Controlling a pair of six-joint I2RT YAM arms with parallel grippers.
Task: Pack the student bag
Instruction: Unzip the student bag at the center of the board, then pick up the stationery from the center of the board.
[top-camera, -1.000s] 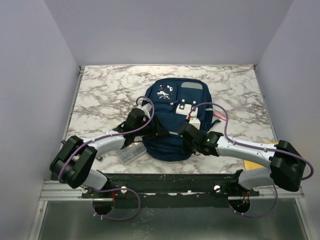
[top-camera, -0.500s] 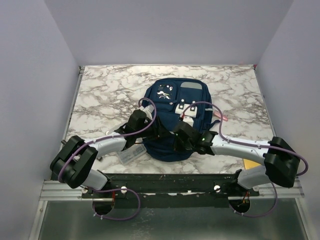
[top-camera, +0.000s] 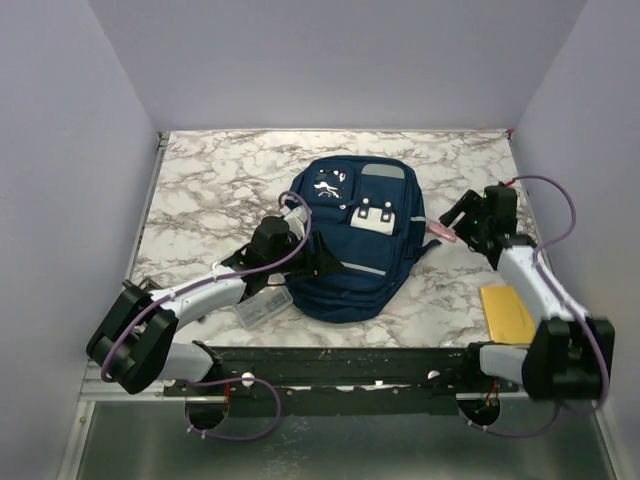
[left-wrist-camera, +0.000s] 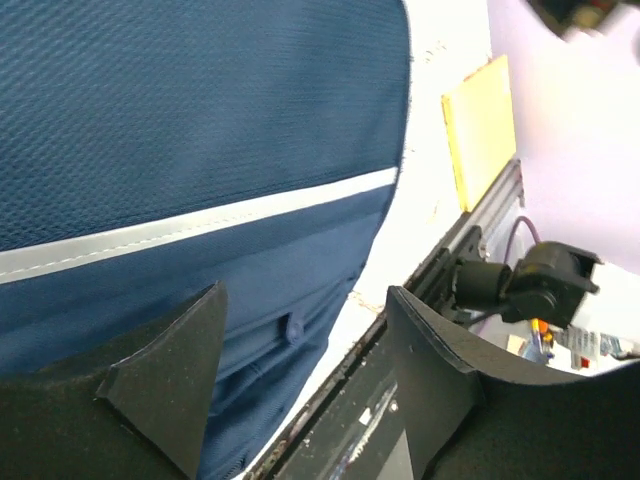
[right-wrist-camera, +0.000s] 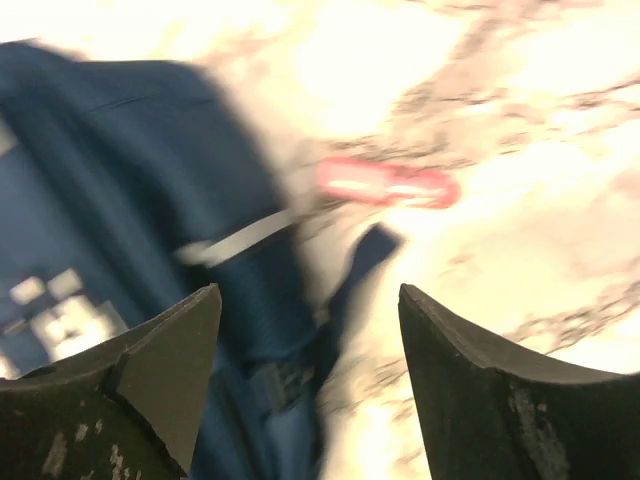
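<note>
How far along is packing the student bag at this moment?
Done: nothing visibly packed; the student bag lies flat. In hand: the left gripper is open at its lower front, and the right gripper is open above a pink item beside it. Left: pink item, yellow pad and clear box all lie on the table.

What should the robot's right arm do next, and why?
Probably lower the right pincer onto the pink thing and close. It lies on the table beside the backpack, just ahead of the open pincer, not yet packed.
</note>
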